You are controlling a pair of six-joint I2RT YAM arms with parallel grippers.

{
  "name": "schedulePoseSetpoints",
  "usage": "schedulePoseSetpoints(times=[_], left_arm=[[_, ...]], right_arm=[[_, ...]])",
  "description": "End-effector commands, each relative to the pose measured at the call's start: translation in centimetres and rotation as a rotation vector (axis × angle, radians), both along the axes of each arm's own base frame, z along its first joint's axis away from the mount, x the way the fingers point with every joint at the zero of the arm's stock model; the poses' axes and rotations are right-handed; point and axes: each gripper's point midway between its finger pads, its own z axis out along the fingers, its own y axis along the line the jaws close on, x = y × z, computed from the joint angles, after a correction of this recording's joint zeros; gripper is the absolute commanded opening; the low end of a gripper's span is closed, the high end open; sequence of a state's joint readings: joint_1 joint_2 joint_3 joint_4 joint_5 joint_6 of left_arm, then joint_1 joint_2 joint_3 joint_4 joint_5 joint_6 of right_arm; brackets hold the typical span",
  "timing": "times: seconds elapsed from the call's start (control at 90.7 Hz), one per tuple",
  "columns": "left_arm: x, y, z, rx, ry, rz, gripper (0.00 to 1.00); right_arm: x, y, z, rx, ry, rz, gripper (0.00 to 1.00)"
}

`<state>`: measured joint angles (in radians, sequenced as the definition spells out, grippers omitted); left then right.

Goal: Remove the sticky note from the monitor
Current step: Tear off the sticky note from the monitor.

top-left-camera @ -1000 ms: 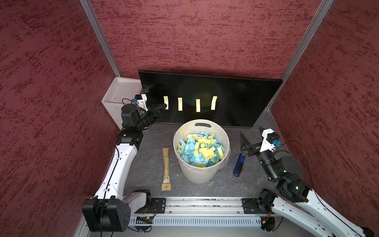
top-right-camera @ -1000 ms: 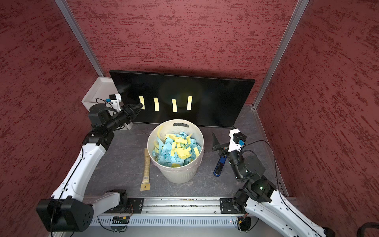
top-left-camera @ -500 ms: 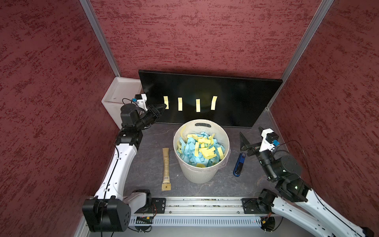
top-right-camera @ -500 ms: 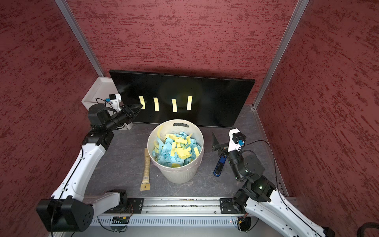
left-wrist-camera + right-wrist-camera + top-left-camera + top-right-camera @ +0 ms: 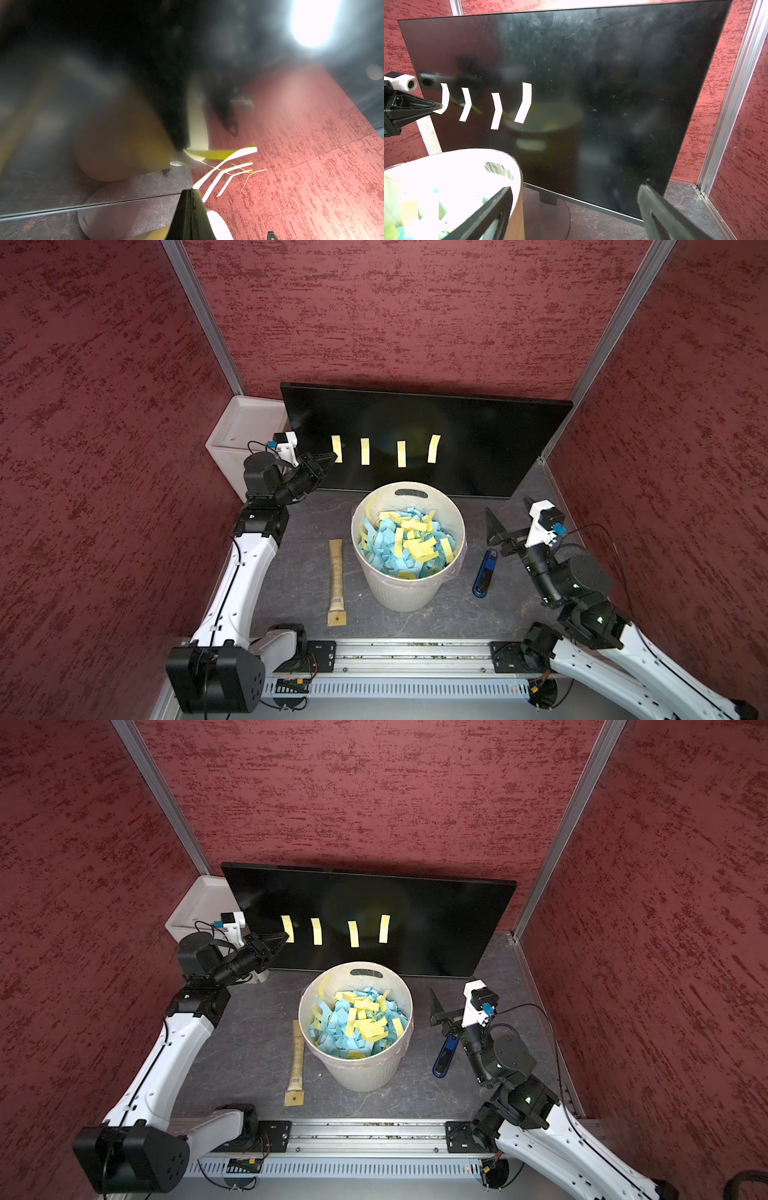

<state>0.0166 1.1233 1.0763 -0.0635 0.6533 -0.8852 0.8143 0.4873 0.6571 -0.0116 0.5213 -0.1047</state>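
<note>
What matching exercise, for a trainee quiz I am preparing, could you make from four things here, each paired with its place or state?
Column one
A. left claw
B. right claw
C. bin
D. brown packet

Column two
1. wide open, holding nothing
2. lying flat on the table beside the bin
3. shut on a yellow note stuck to the monitor
4. full of blue and yellow paper

Pairs: A-3, B-1, C-4, D-2
</note>
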Motion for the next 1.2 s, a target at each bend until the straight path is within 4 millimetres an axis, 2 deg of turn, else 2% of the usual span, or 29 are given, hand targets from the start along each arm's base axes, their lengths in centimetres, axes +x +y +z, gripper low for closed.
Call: schedulePoseSetpoints(times=[0.0, 0.562, 0.848, 1.19], left_arm=[[-1.0, 0.0, 0.1, 0.004, -0.007, -0.007, 0.00], [-3.4, -1.5, 0.4, 0.010, -0.018, -0.048, 0.00], [-5.8, -2.7, 0.6, 0.057, -0.029, -0.072, 0.00], [-9.4, -5.5, 1.6, 0.178, -0.071, -0.140, 0.00]], right_arm=[[0.3, -0.4, 0.0, 0.023, -0.002, -0.022, 0.98], [0.1, -0.5, 0.4, 0.017, 0.012, -0.016, 0.98], [0.1, -0.6, 0.5, 0.011, 0.022, -0.020, 0.98], [0.2, -0.4, 0.4, 0.005, 0.024, -0.018, 0.98]])
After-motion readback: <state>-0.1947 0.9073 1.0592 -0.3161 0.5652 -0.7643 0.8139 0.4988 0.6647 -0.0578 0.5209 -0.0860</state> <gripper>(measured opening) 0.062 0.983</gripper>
